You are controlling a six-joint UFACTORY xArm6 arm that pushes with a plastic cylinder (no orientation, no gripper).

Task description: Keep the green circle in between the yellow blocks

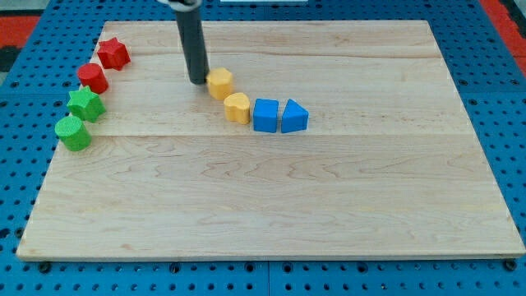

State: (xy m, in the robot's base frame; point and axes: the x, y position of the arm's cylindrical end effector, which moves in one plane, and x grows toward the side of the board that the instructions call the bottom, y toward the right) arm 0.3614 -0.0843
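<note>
The arm has no jaws, only a rod; my tip (198, 80) sits just left of the upper yellow block (219, 82). The green circle (73, 133) lies well apart at the tabletop's (288, 205) left edge. The lower yellow block (237, 108) nearly touches the upper, so a careless push could close the gap.

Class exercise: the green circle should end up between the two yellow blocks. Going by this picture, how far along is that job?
Done: nothing yet. The green circle sits at the board's left edge, far from both yellow blocks. In hand: my tip touches the upper yellow block, close above the lower yellow block. Left: open a gap, then bring the circle in.
</note>
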